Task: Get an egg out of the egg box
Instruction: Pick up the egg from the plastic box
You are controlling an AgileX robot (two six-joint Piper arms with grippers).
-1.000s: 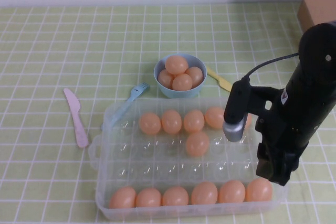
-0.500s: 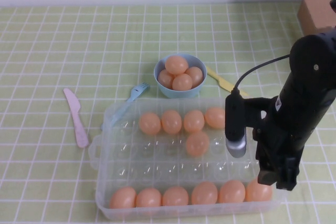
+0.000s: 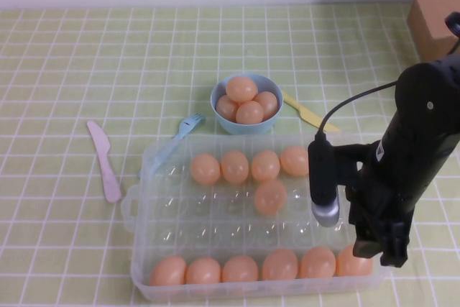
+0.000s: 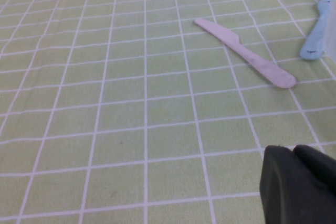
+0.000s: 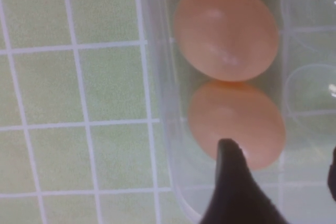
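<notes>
- The right gripper [image 3: 381,246] hangs over the near right corner of the egg box [image 3: 147,177]. Its jaws stand apart with nothing between them, one dark fingertip [image 5: 231,182] overlapping the egg's near end in the right wrist view.
- The egg [image 5: 236,123] most likely aimed at is the last one in the near row, in the corner cell against the box's right wall. It lies just under and slightly ahead of the fingertips, partly hidden by the arm in the high view [image 3: 351,260].
- It rests seated in its cell. From the wrist it looks slightly oval, its long axis seeming to run more across the row than toward the neighbouring egg [image 5: 226,31], which it touches or nearly touches.
- My judgement: the coming move is a short straight drop so the fingers straddle it, with little room between the wall and the neighbour.
- The left gripper [image 4: 299,184] sits well away over the bare tablecloth off the box's left side, near the pink knife [image 4: 244,52]; I cannot tell how its jaws stand. The right arm is far nearer.
</notes>
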